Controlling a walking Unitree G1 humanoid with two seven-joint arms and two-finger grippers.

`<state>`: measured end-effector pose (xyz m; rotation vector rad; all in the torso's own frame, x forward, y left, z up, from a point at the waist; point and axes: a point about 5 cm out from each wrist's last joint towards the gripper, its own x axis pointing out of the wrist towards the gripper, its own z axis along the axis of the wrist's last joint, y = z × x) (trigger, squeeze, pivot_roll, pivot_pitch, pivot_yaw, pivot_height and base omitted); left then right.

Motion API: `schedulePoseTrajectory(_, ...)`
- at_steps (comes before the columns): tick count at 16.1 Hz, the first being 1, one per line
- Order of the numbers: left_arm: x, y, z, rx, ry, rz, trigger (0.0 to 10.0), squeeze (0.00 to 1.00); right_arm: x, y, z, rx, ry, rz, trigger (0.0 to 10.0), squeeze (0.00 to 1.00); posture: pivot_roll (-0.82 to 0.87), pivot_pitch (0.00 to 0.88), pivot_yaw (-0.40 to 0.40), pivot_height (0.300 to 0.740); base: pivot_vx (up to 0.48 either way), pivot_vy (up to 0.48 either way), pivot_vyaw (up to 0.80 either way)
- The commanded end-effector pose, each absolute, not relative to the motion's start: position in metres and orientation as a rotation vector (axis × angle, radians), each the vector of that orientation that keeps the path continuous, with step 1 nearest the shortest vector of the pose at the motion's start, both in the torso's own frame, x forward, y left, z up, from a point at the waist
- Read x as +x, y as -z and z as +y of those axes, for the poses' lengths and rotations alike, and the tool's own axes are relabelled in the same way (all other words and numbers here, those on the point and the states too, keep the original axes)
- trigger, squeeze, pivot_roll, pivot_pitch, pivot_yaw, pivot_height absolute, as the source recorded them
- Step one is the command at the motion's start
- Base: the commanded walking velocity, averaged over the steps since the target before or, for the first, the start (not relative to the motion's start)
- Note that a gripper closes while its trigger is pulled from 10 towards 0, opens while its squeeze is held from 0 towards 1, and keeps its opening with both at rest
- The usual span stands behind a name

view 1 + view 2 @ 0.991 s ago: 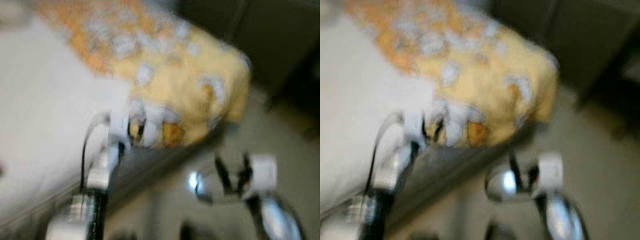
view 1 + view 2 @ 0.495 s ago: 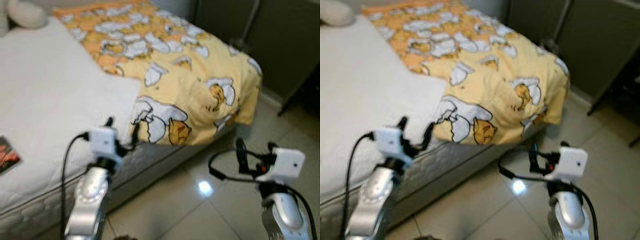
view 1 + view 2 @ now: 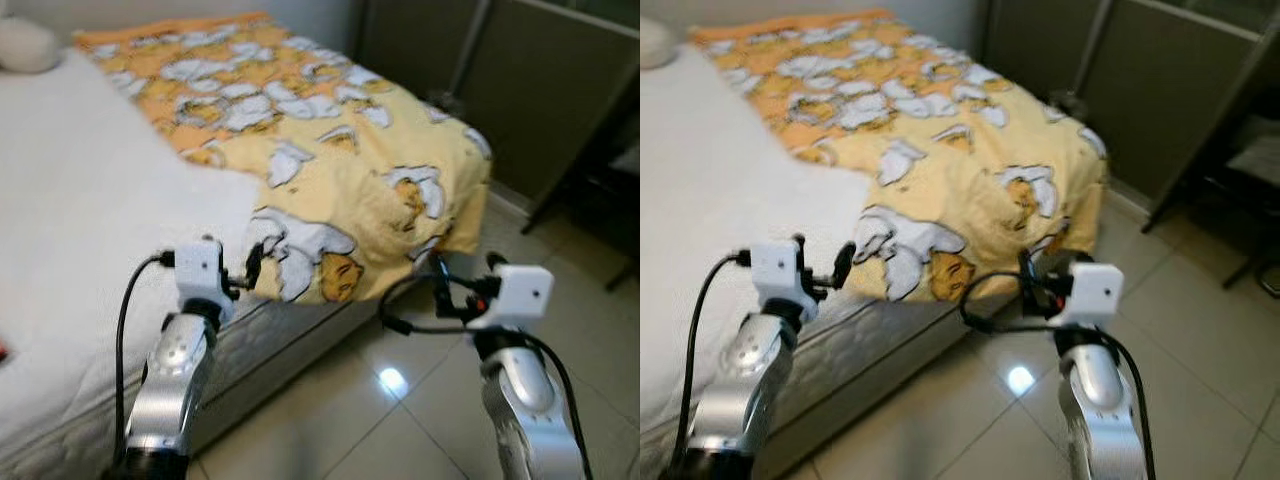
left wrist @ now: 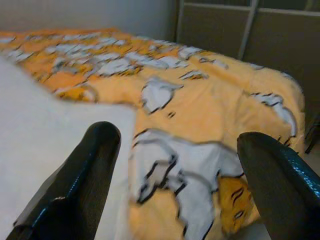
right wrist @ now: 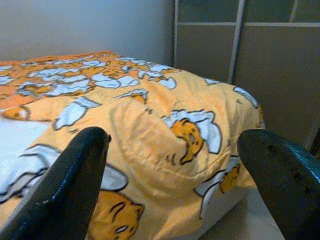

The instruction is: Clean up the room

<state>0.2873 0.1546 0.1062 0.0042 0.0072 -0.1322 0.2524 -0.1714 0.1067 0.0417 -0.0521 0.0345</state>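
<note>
A bed with a bare white mattress [image 3: 70, 200] stands on a glossy tiled floor [image 3: 400, 410] beside dark wardrobe doors [image 3: 530, 90], and a yellow blanket [image 3: 340, 170] printed with white-and-orange cartoon figures lies bunched over the bed's far side and foot, drooping over the corner. The left gripper [image 3: 232, 272] hovers with its fingers spread wide just at the blanket's near edge, over the mattress side. The right gripper [image 3: 462, 283] is held above the floor near the draped corner, its fingers also wide apart and holding nothing.

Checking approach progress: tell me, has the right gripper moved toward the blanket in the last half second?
Yes. The right gripper now sits up close to the blanket's hanging corner, nearer than before.
</note>
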Motion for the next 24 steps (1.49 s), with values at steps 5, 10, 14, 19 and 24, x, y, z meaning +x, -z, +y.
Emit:
schedulePoseTrajectory(5, 0.29, -0.106, 0.154, 0.019, 0.126, 0.004, 10.0, 0.0, 0.264, -0.103, -0.164, 0.031, -0.089, -0.045, 10.0, 0.0, 0.01, 0.0, -0.06, 0.736, 0.48, 0.0, 0.0)
schedulePoseTrajectory(10, 0.302, -0.104, 0.172, 0.059, 0.071, 0.03, 10.0, 0.0, 0.27, -0.097, -0.156, 0.057, -0.116, -0.034, 10.0, 0.0, 0.05, 0.0, -0.067, 0.736, 0.48, 0.0, 0.0)
schedulePoseTrajectory(14, 0.314, -0.087, 0.181, 0.133, 0.083, 0.157, 10.0, 0.0, 0.267, -0.088, -0.148, 0.073, -0.149, 0.005, 10.0, 0.0, 0.07, 0.0, -0.081, 0.736, 0.12, 0.0, 0.0)
schedulePoseTrajectory(19, 0.319, -0.043, 0.159, 0.104, 0.22, 0.398, 10.0, 0.0, 0.245, -0.067, -0.163, 0.139, -0.1, 0.107, 10.0, 0.0, 0.01, 0.083, -0.066, 0.736, 0.0, 0.0, 0.0)
schedulePoseTrajectory(24, 0.294, -0.007, 0.151, 0.213, 0.36, 0.561, 10.0, 0.0, 0.173, -0.047, -0.173, 0.086, -0.182, 0.29, 10.0, 0.0, -0.1, 0.222, -0.06, 0.736, 0.0, 0.0, 0.0)
